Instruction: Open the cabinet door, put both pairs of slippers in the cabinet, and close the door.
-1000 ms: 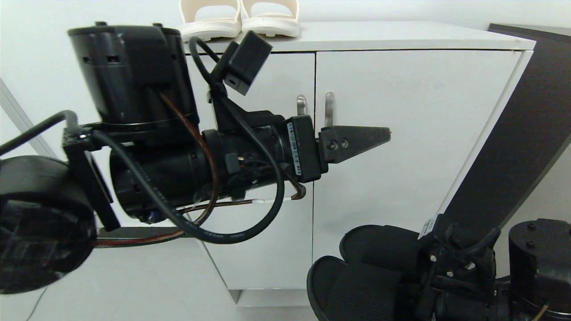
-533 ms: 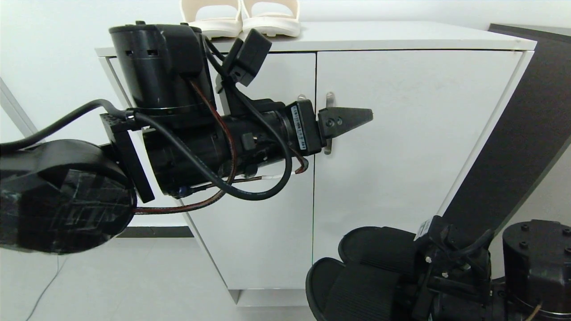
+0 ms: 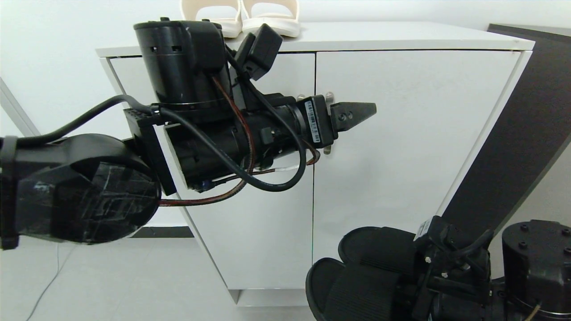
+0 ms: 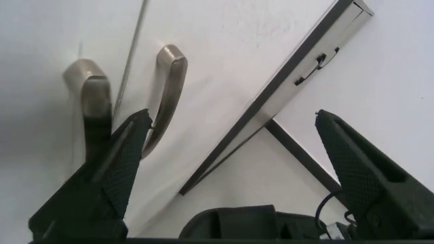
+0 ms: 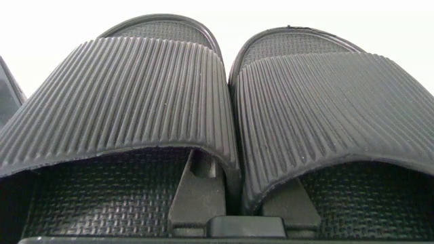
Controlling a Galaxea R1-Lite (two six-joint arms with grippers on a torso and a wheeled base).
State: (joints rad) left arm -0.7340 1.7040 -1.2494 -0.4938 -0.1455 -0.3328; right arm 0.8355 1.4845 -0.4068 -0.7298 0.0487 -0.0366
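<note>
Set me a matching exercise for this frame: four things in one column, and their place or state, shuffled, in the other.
Things:
1. cream slippers
2. black slippers
3. left gripper
4. cabinet doors

Place or state:
A. both shut
B. open, next to the door handles
C. resting on the cabinet top
D. held by the right gripper, low in front of the cabinet

Pairs: 1-C, 2-D, 3-B, 4-A
</note>
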